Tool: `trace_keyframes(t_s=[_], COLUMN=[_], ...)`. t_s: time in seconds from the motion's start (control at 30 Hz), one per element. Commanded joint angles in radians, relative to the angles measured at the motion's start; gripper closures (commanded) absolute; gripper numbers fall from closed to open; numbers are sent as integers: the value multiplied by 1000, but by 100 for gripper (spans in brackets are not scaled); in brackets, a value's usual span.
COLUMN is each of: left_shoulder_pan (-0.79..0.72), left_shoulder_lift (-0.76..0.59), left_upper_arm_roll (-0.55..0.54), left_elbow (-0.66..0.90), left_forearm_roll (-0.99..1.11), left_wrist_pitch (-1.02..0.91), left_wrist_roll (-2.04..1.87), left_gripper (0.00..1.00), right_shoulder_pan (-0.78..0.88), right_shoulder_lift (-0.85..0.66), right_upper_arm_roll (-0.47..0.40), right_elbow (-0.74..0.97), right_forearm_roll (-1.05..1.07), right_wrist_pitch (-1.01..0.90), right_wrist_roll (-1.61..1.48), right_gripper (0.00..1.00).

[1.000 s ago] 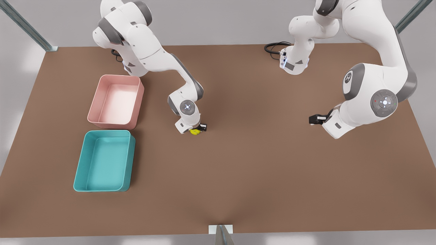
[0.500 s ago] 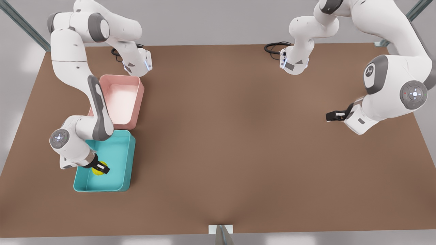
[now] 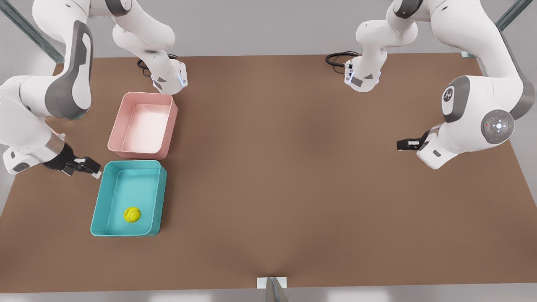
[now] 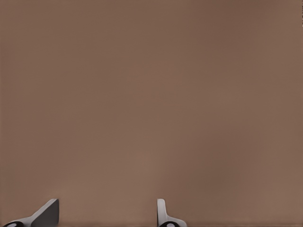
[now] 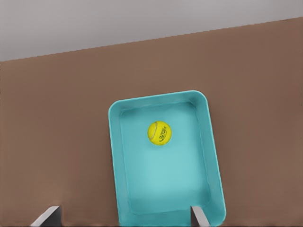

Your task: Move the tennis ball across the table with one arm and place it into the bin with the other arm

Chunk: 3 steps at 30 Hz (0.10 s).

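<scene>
Ball released since last frame: tennis ball (image 3: 132, 214) now in bin (image 3: 156, 197); right gripper (image 3: 86, 167) withdrawn, fingers apart.
Left gripper (image 3: 403, 144) waits apart, apparently empty; expect a light, fuzzy ball, so regrip across its middle.

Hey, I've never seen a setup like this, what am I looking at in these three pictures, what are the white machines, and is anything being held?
These are simulator renders of two white robot arms bolted to a brown table, each ending in a two-finger gripper. The front view looks down on the whole scene. The other two pictures come from cameras on the arms' wrists.

The right gripper, on the front view's left, hangs open beside the teal bin; its wrist camera looks down into that bin. The left gripper, on the front view's right, waits open over bare table, holding nothing.

The tennis ball lies loose inside the teal bin, also seen in the right wrist view. A pink tray sits beside the bin.

Neither gripper holds anything.
</scene>
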Motion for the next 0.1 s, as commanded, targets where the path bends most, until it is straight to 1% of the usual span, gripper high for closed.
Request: trace_keyframes(t_s=[0.0, 0.07], left_shoulder_pan=[0, 1], left_shoulder_lift=[-3, -3], left_upper_arm_roll=[-2, -2], left_elbow=[0, 0], left_forearm_roll=[1, 1], left_wrist_pitch=[-10, -10], left_wrist_roll=[8, 8], left_gripper=[0, 0], right_shoulder_pan=[-3, -3], right_shoulder_lift=[-36, -65], right_upper_arm_roll=[-1, -2], right_elbow=[-2, -27], right_forearm_roll=[-5, -5], right_wrist_pitch=[-281, -294], right_wrist_roll=[13, 14], right_gripper=[0, 0])
